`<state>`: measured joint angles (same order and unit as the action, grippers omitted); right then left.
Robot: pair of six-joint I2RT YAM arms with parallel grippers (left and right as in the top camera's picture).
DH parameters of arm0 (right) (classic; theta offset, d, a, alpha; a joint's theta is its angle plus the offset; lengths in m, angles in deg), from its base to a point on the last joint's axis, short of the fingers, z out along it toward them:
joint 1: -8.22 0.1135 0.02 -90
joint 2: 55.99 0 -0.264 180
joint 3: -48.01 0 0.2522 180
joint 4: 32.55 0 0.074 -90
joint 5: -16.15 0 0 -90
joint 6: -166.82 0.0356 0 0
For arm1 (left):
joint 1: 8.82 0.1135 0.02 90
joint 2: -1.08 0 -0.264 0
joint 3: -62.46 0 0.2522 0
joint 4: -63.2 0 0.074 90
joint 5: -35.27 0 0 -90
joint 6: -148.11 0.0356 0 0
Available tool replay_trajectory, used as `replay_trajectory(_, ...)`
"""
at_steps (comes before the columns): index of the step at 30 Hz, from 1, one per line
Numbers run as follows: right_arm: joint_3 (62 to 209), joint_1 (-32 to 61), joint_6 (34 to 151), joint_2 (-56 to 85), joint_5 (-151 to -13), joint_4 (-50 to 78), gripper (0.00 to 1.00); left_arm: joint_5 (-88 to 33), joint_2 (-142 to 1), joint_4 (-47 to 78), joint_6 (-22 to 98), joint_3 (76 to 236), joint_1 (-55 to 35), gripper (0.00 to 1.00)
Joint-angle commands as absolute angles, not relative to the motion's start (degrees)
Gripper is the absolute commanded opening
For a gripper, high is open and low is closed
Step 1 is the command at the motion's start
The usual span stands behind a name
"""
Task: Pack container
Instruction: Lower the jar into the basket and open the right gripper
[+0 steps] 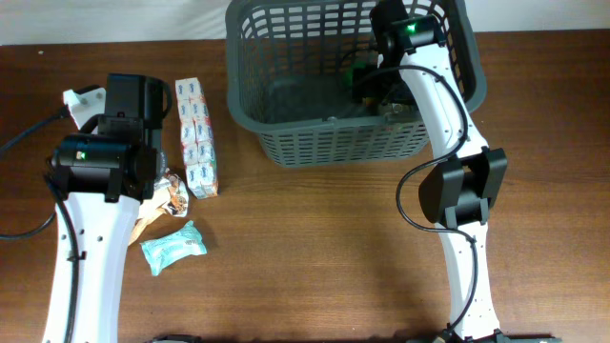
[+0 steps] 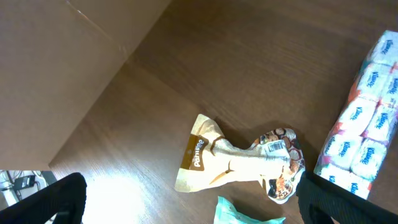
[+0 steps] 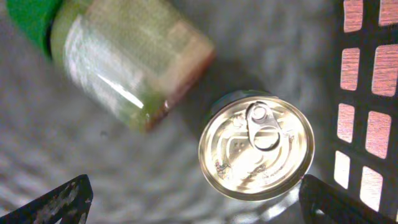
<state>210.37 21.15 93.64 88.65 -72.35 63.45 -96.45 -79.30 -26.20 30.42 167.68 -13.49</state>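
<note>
The container (image 1: 250, 105), a dark grey lattice basket, stands at the back of the table. My right gripper (image 3: 199, 205) is inside it and open, with nothing between its fingers. Below it an upright silver can (image 3: 256, 146) with a pull-tab stands by the lattice wall (image 3: 367, 93), its rim close to the right finger. A jar (image 3: 124, 56) with a green lid lies on its side on the basket floor. My left gripper (image 2: 189, 208) hangs open over a beige snack pouch (image 2: 236, 162), a teal packet (image 2: 242, 214) and a tissue multipack (image 2: 367, 143), touching none of them.
On the wooden table left of the basket lie the tissue multipack (image 1: 195, 138), the snack pouch (image 1: 167, 195) and the teal packet (image 1: 173, 246). The left arm (image 1: 100, 162) covers part of the pouch. The right arm (image 1: 462, 186) reaches over the basket's front wall.
</note>
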Motion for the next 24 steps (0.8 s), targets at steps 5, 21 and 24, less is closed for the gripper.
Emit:
replay_trajectory(5, 212.2, 20.8, 93.6, 87.9, -76.2, 65.1, 0.99, -95.9, -79.5, -26.1, 30.5, 167.9, -13.1, 1.0)
replay_trajectory(21, 241.6, 16.6, 88.0, 65.4, -69.5, 67.0, 0.99, -95.8, -79.5, -26.1, 30.5, 167.9, -13.1, 1.0)
replay_trajectory(24, 241.6, 12.0, 88.1, 58.5, -65.5, 67.9, 0.99, -95.8, -79.5, -26.1, 30.5, 167.9, -13.1, 1.0)
